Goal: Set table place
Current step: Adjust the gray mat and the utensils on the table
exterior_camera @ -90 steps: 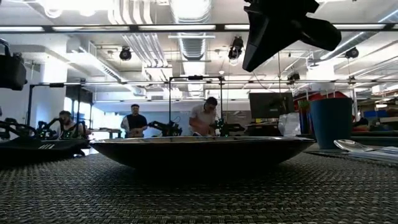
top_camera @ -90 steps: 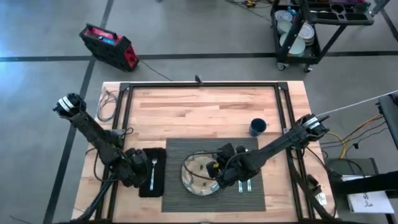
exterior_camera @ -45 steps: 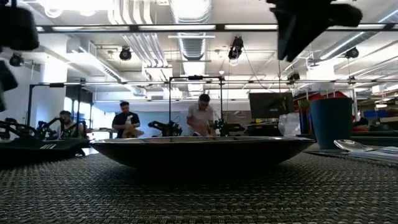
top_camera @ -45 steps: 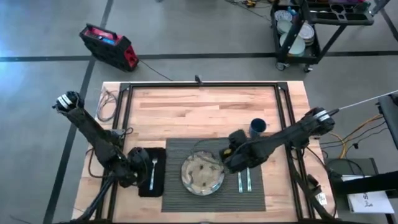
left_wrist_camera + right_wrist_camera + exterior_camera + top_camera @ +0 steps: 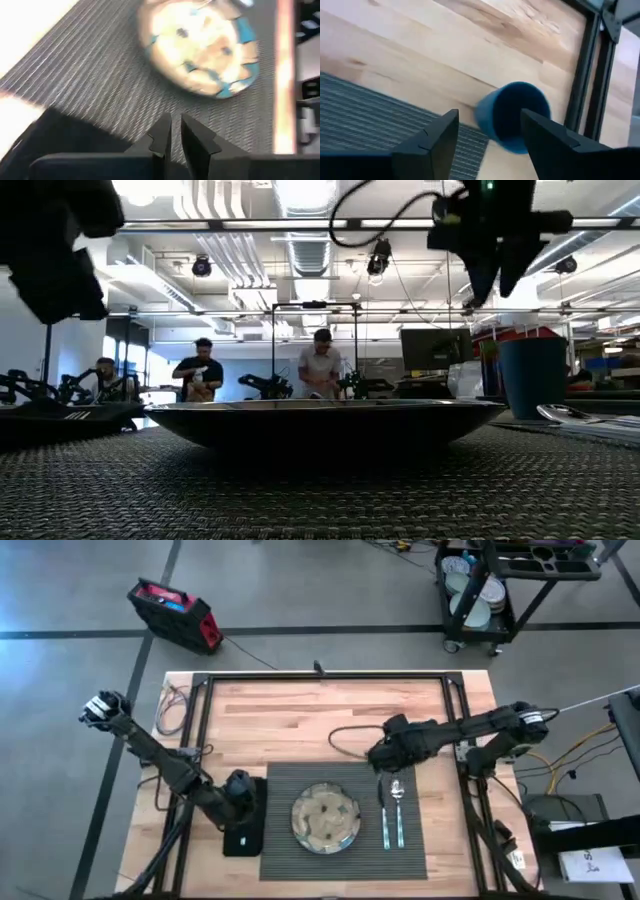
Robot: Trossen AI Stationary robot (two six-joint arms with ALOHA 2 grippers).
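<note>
One black napkin [image 5: 245, 830], partly hidden under the left gripper [image 5: 238, 789], whose fingers [image 5: 161, 134] are nearly closed on nothing, lies just left of the one placemat [image 5: 343, 777] on the table [image 5: 300, 720]. The placemat carries one plate [image 5: 326, 817], its contents unclear, and two utensils [image 5: 391, 812]. The right gripper [image 5: 490, 132], fingers spread and empty, hovers beside one blue cup [image 5: 512, 115], hidden in the high view.

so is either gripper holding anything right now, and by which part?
Nothing is held. The right gripper is open, with the blue cup beyond its fingers and not gripped. The left gripper is shut on nothing, above the black napkin.
</note>
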